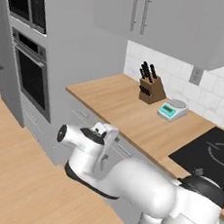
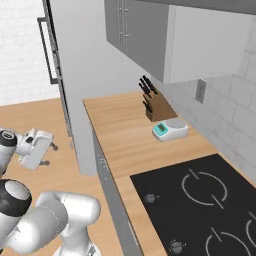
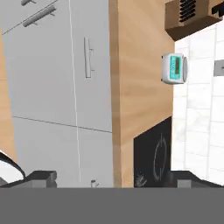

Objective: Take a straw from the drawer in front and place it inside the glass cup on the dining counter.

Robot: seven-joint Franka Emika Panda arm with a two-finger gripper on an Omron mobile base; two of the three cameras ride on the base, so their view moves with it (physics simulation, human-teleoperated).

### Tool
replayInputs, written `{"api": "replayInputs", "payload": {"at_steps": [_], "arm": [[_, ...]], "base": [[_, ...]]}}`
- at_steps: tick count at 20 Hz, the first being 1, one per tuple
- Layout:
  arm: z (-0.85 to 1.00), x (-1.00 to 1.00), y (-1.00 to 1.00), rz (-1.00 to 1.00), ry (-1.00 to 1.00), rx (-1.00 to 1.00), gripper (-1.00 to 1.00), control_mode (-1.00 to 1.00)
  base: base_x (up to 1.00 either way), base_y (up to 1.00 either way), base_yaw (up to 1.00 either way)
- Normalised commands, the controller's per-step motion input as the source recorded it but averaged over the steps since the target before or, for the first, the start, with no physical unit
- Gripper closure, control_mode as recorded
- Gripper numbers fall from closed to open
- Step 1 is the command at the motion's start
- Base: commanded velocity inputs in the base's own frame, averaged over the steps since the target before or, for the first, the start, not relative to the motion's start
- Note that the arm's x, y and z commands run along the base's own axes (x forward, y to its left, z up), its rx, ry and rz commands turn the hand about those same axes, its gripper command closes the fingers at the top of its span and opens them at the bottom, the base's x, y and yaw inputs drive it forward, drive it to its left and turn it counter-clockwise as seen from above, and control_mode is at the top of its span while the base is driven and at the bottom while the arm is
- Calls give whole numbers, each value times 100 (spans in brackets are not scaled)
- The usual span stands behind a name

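Cooktop (image 1: pixel 209 149) cut by right edge, knife block (image 3: pixel 192 17) cropped (top edge)

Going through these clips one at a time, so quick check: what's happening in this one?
Nothing is being handled yet. The white robot arm is folded low in front of the wall-side wooden worktop, which carries a knife block, a small kitchen scale and a black cooktop. Its claw is open and empty, out over the floor. The hand camera looks at closed grey drawer fronts under the worktop. No drawer is open, so the task looks barely started.
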Motion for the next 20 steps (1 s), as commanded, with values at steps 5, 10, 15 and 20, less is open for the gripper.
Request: {"api": "replayInputs", "payload": {"at_steps": [5, 10, 15, 20], "arm": [[-55, 23, -2, 0, -9, -39, -100, -100], [-39, 37, -13, -1, -12, -22, -100, -100], [-24, 51, -19, -2, -9, -10, -100, -100], [-29, 44, -17, 0, -9, -1, -100, -100]], "base": [[0, 0, 0], [0, 0, 0], [0, 0, 0], [0, 0, 0]]}}
